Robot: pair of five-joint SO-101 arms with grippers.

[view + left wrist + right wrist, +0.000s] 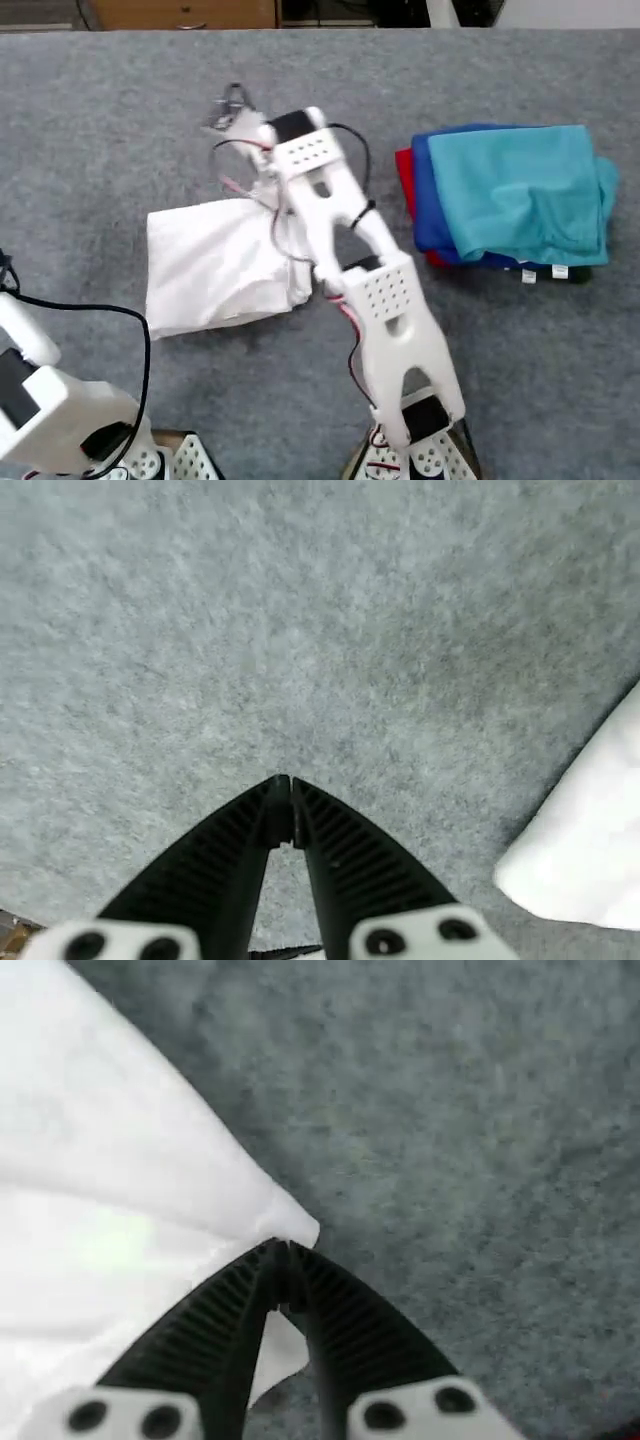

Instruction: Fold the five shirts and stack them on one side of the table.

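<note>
White shirt [215, 265] sits centre-left in the high view: soft, crumpled, roughly square fold, edges uneven, lower right corner bunched under the right arm [380, 290]. Three other shirts are stacked at right of frame, well apart from it: teal shirt [520, 190] on top, smooth knit with a sagging fold, blue shirt [432, 200] under it sticking out on the left, red shirt [404, 175] a thin strip past the blue. Small white tags [560, 272] show at the stack's lower edge. The right arm, white perforated plastic links with loose black and red wires, runs from bottom centre diagonally up and left across the white shirt's right edge. Right gripper [285, 1252]: black ribbed fingers pressed together, tips right at a pointed corner of the white shirt [120, 1160]; can't tell if cloth is actually pinched. Left arm [50, 410] is in the lower left corner. Left gripper [288, 790]: fingers together, nothing between them, tips over bare table, with the white shirt's edge [590, 850] off to one side. Table [120, 120] is covered in grey, fuzzy, felt-like fabric.
</note>
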